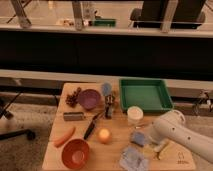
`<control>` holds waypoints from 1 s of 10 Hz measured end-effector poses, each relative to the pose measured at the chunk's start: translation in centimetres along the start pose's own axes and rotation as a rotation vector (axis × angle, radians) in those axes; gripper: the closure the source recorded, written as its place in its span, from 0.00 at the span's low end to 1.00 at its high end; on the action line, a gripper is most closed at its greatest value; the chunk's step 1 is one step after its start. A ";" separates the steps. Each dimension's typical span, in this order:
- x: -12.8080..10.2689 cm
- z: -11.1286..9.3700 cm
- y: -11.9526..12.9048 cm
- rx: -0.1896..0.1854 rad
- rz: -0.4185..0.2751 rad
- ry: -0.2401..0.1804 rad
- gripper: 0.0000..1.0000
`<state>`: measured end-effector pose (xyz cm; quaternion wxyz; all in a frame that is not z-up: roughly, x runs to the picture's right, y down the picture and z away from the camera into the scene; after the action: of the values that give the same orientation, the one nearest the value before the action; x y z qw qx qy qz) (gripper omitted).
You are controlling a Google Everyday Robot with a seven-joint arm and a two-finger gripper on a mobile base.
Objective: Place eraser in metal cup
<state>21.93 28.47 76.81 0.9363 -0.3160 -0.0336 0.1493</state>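
A pale metal cup [135,115] stands upright on the wooden table [115,150], just in front of the green tray. A small blue block, which I take to be the eraser [137,138], lies flat on the table a little in front of the cup. My gripper [148,137] is at the end of the white arm [175,132], which reaches in from the lower right. It is low over the table, right beside the eraser's right edge. The arm's body does not hide the gripper's tip.
A green tray [145,94] is at the back right. A purple bowl [88,98], a red bowl [75,152], a carrot [64,136], an orange ball [104,135], a dark block [73,116], a black utensil [92,127] and a crumpled blue bag [133,159] lie around.
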 end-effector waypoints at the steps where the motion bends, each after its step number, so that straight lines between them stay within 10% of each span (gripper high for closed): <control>1: -0.2 0.1 0.0 0.001 -0.003 0.002 0.20; 7: -0.8 1.3 0.2 0.003 -0.036 0.027 0.23; 10: -1.1 1.6 0.2 0.009 -0.058 0.037 0.49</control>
<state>20.62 29.24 77.94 0.9422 -0.3132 -0.0245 0.1165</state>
